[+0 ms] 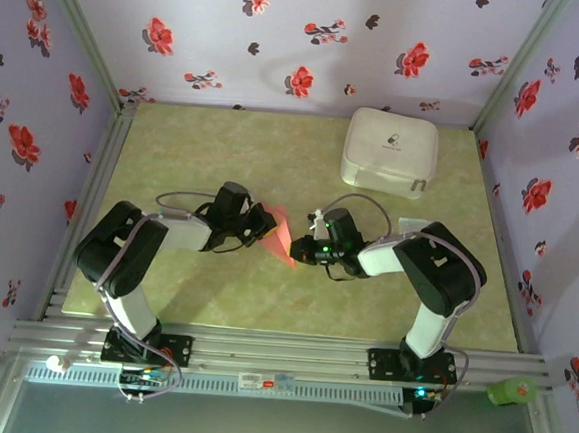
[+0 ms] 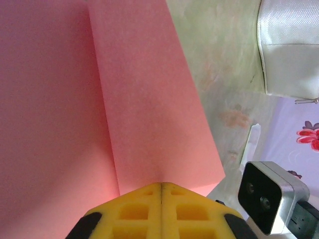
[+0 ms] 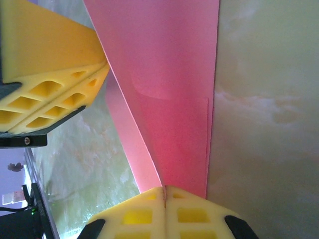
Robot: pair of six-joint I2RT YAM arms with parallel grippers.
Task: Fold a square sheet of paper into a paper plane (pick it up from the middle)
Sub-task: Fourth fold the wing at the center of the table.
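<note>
Both jaw pairs are fully closed, pads pressed flat together. The left tool (image 2: 162,185) pinches one edge of the salmon-red sheet of paper (image 2: 149,99), and the right tool (image 3: 163,189) pinches the opposite side. The tools face each other, close together. The sheet spans the gap between them, standing tilted, with a lengthwise crease and overlapping folded layers visible. All this sits about mid-desk (image 1: 224,161). White case (image 1: 390,152) sits in the far right corner, well apart from the paper.

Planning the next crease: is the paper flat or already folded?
Folded: the paper shows a crease and overlapping layers, pinched by left gripper and right gripper.
</note>
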